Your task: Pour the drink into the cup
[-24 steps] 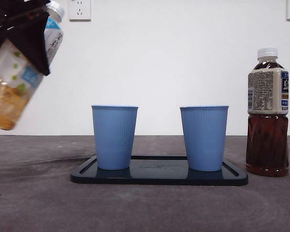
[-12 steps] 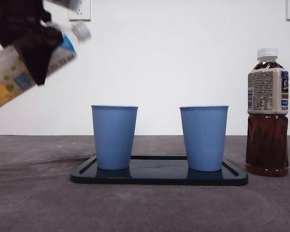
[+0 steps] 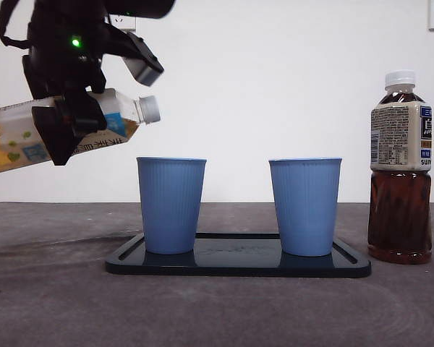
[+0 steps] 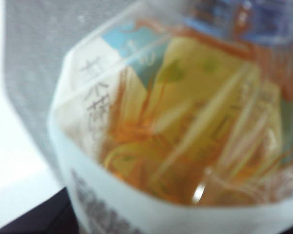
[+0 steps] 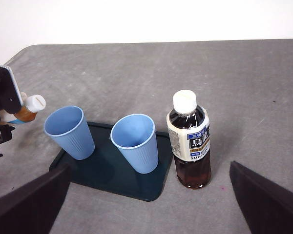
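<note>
My left gripper (image 3: 65,129) is shut on a clear bottle of yellow drink (image 3: 18,144) and holds it tilted almost level, high at the left. Its white cap (image 3: 150,109) is on and points right and slightly up, above the left rim of the left blue cup (image 3: 171,204). The bottle's label fills the left wrist view (image 4: 185,136). A second blue cup (image 3: 304,206) stands to the right on the same dark tray (image 3: 239,264). My right gripper (image 5: 147,168) is open and empty, high above the table, looking down on both cups.
A capped bottle of dark tea (image 3: 400,173) stands upright on the table right of the tray; it also shows in the right wrist view (image 5: 189,141). A white wall is behind. Grey tabletop lies in front of the tray.
My left gripper has swung right toward the left cup. The bottle has tipped from steeply slanted to nearly level, its cap now close to the cup's rim.
</note>
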### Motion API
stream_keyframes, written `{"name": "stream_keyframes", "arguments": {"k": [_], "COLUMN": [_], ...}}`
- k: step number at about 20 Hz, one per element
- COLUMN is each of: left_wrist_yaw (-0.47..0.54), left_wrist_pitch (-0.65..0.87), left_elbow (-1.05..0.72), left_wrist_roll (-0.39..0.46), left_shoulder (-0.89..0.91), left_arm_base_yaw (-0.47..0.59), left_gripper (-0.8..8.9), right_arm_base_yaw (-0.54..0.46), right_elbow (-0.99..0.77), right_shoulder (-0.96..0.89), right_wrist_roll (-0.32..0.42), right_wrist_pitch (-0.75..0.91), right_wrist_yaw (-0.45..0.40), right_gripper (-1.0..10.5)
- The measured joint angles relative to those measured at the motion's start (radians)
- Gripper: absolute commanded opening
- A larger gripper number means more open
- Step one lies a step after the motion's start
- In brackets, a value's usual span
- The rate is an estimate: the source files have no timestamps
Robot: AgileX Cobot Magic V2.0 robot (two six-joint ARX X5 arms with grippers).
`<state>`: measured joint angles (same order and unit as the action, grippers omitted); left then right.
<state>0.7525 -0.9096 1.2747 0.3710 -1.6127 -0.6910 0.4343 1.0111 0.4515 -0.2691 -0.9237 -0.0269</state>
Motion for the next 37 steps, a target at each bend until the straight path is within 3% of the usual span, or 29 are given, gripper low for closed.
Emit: {"name": "stream_keyframes", "arguments": {"k": [6,21,37], "left_wrist_yaw": [0.134,0.192,0.193], "left_wrist_pitch": [0.001,0.031,0.031], "left_elbow": [0.002,0.003,0.003], "left_wrist_roll": [0.057,0.135,0.14], "left_shoulder": [-0.026,-0.03,-0.03], "left_arm_base_yaw": [-0.024,-0.046,-0.047], "left_gripper": [2.36,2.36,2.4], "right_arm_base_yaw": [0.0,0.0,0.0], "right_elbow": [0.0,0.0,0.0], "right_shoulder": [0.0,0.0,0.0], "right_wrist_roll": [0.003,0.006,0.007], "right_wrist_pitch": [0.0,0.0,0.0], "right_wrist_yaw": [0.0,0.0,0.0], "right_gripper": [5.2,5.2,5.2]}}
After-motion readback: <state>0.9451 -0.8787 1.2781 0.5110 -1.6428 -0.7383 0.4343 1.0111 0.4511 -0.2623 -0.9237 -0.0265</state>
